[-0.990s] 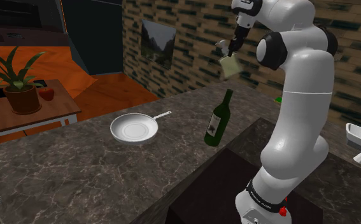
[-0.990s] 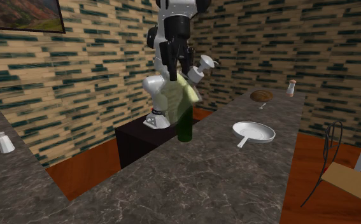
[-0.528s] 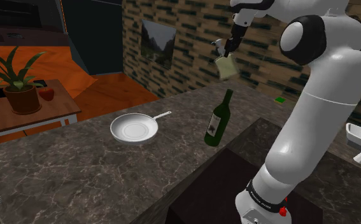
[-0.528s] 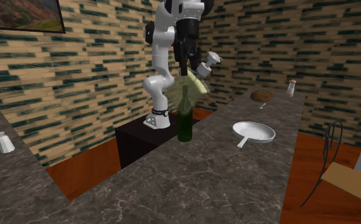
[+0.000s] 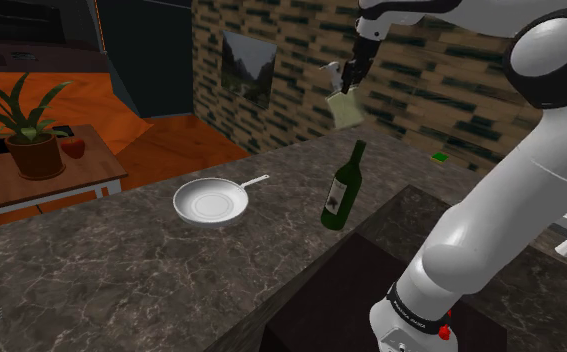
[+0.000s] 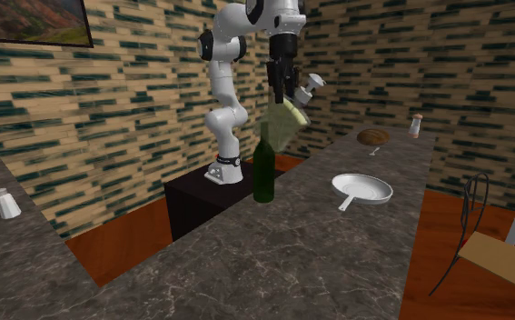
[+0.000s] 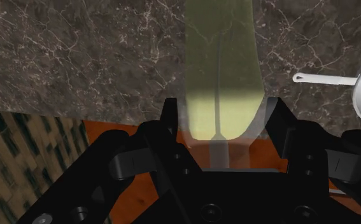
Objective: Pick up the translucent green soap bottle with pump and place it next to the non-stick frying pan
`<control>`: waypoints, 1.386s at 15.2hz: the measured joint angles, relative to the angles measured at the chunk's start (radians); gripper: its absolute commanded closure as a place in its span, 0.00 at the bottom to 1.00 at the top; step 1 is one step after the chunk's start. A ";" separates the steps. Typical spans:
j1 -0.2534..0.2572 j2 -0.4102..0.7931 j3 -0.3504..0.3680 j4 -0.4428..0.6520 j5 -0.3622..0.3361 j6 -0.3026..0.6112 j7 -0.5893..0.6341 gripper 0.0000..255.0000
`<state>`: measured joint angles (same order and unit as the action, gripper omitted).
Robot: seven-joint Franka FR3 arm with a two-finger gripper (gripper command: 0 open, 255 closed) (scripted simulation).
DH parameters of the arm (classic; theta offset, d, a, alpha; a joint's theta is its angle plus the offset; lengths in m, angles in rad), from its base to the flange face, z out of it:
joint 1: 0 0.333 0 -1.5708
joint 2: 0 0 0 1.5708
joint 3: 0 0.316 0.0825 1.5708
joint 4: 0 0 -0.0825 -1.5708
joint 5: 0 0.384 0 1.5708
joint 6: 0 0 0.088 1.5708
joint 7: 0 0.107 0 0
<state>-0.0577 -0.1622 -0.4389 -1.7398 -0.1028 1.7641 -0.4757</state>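
Above the dark marble counter (image 5: 111,270), the gripper (image 5: 352,72) is carrying the pale green soap bottle (image 5: 345,109) a little further toward the shoulder view's left than half a second ago, closer to the white frying pan (image 5: 211,203). The bottle is hanging tilted in the air, higher than the top of the green wine bottle (image 5: 340,190). The two black fingers (image 7: 172,127) are clasping its upper part from both sides. The arm is stretching out high from the stand, its hand pointing downward.

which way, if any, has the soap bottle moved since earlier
Yes: the soap bottle rose, rightward off the wine bottle toward the frying pan, in the second exterior view.
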 measured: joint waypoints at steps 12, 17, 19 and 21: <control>0.082 -0.232 0.229 -0.230 -0.066 -0.029 0.325 1.00; 0.115 -0.287 0.320 -0.276 -0.055 -0.054 0.444 1.00; 0.129 -0.301 0.357 -0.295 -0.046 -0.055 0.493 1.00; 0.142 -0.316 0.392 -0.305 -0.038 -0.066 0.537 1.00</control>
<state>0.0841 -0.4782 -0.0467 -2.0445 -0.1404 1.6977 0.0616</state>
